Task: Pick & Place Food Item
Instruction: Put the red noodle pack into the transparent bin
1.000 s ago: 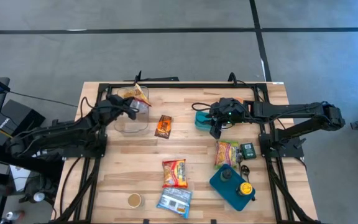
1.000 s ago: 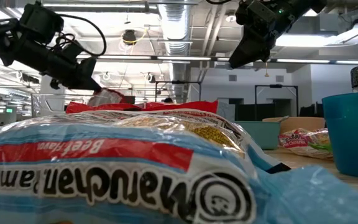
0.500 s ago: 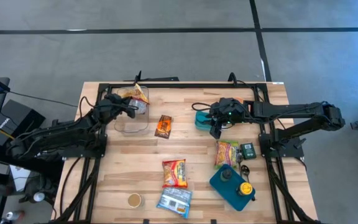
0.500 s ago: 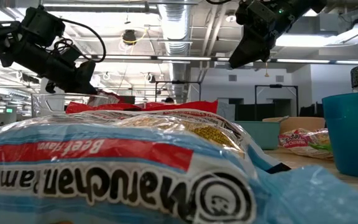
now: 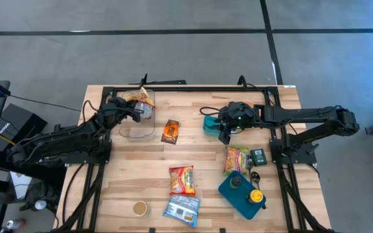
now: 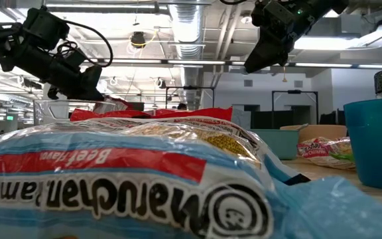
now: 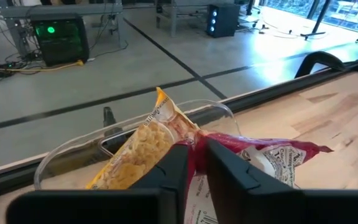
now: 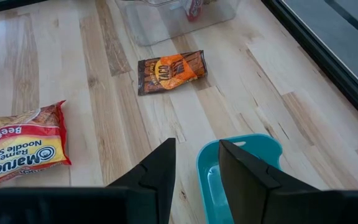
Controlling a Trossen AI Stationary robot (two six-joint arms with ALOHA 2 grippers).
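A clear plastic container (image 5: 138, 127) stands at the table's far left. In it lies a yellow-and-red bag of pasta (image 5: 141, 99), whose yellow corner (image 7: 160, 96) rises above the container's far rim (image 7: 73, 144). My left gripper (image 7: 194, 167) reaches into the container from the left and is starting to open around the bag's edge; the low view shows it too (image 6: 90, 89). My right gripper (image 5: 225, 136) hangs open above a teal bowl (image 8: 241, 165) at the table's far right, with nothing between its fingers (image 8: 197, 163). My left gripper has the bag's red crumpled edge (image 7: 195, 152) between its two fingers. The fingers come nearly level from the table's left side, slanting slightly down. The bag lies tilted inside the clear container, its yellow end leaning toward the far wall.
An orange-brown taco packet (image 5: 169, 131) lies right of the container. Two ramen packs (image 5: 182, 180) (image 5: 181, 209) and a small round cup (image 5: 140, 208) lie near the front edge. Another noodle packet (image 5: 236, 160), a small green item (image 5: 258, 156) and a blue tub (image 5: 241, 194) are at the right.
My left gripper has turned a little in place at the container, still with the bag; the bag stays inside the container.
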